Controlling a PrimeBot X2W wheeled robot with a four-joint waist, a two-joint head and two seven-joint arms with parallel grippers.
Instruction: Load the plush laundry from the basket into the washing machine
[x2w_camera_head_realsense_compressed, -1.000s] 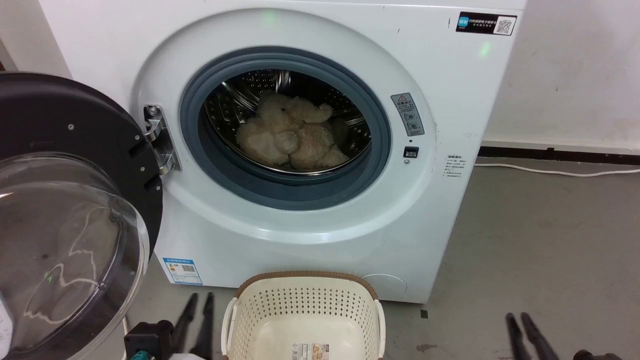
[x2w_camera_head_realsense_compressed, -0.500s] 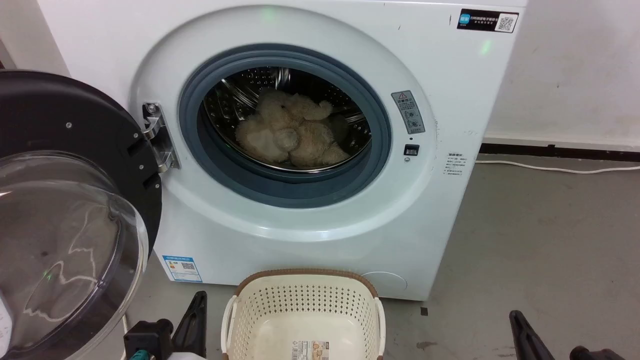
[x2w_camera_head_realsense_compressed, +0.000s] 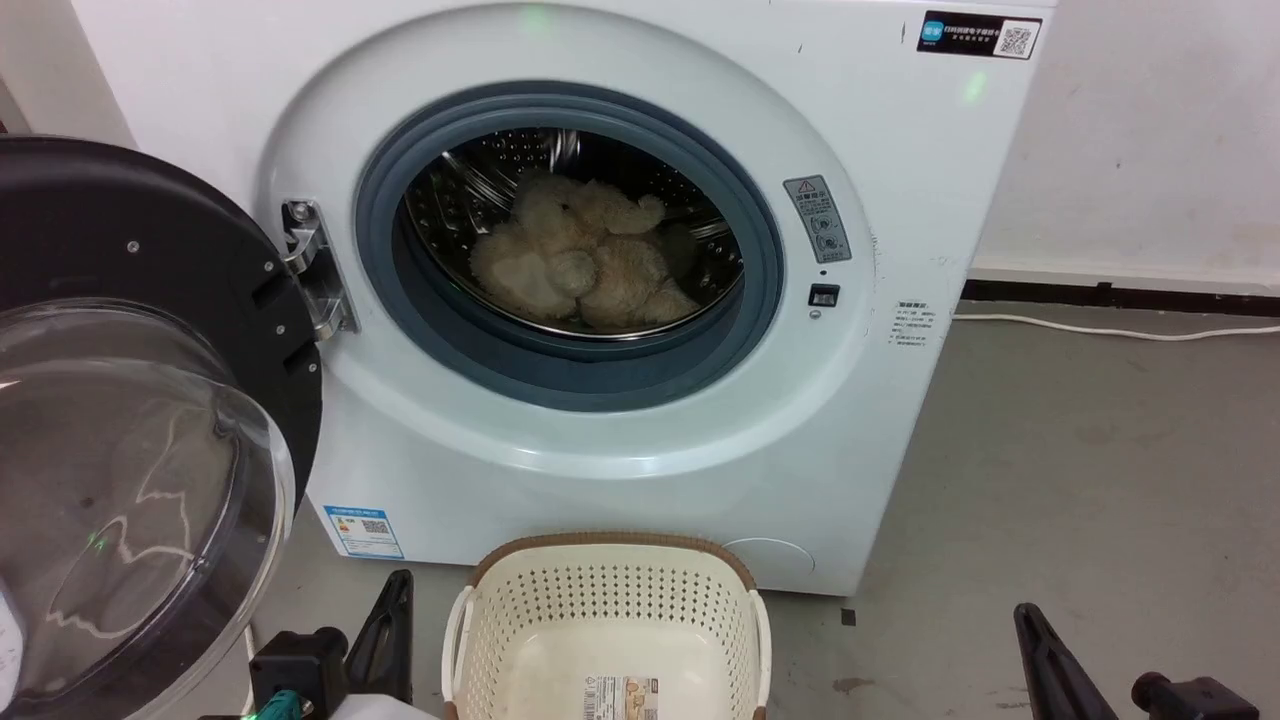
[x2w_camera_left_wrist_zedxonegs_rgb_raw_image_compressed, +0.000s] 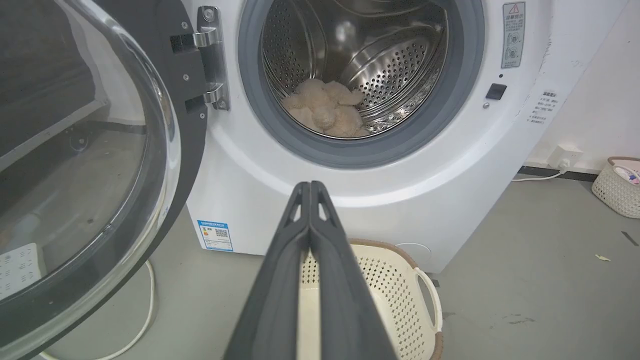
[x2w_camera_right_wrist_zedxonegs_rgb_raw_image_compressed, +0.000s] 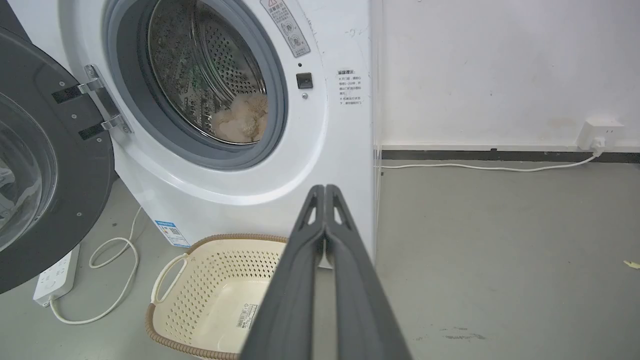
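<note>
The plush laundry (x2w_camera_head_realsense_compressed: 580, 262) lies inside the steel drum of the washing machine (x2w_camera_head_realsense_compressed: 620, 450), a shaggy cream heap also seen as the plush (x2w_camera_left_wrist_zedxonegs_rgb_raw_image_compressed: 327, 106) in the left wrist view and the plush (x2w_camera_right_wrist_zedxonegs_rgb_raw_image_compressed: 243, 119) in the right wrist view. The cream basket (x2w_camera_head_realsense_compressed: 612, 552) stands on the floor before the machine, with nothing in it but a label. My left gripper (x2w_camera_head_realsense_compressed: 400, 588) is shut beside the basket's left side, fingers pressed together (x2w_camera_left_wrist_zedxonegs_rgb_raw_image_compressed: 310, 189). My right gripper (x2w_camera_head_realsense_compressed: 1022, 614) is shut, well to the right of the basket, holding nothing (x2w_camera_right_wrist_zedxonegs_rgb_raw_image_compressed: 325, 190).
The black-framed dome door (x2w_camera_head_realsense_compressed: 130, 400) hangs wide open on the left. A power strip (x2w_camera_right_wrist_zedxonegs_rgb_raw_image_compressed: 55, 274) and looped white cable (x2w_camera_right_wrist_zedxonegs_rgb_raw_image_compressed: 116, 280) lie under it. A cable (x2w_camera_head_realsense_compressed: 1100, 330) runs along the right wall to a socket (x2w_camera_right_wrist_zedxonegs_rgb_raw_image_compressed: 597, 132). Another small basket (x2w_camera_left_wrist_zedxonegs_rgb_raw_image_compressed: 617, 186) stands far right.
Both grippers have gone from open to shut, with nothing between the fingers. The head view has shifted slightly. The plush and basket lie as before.
</note>
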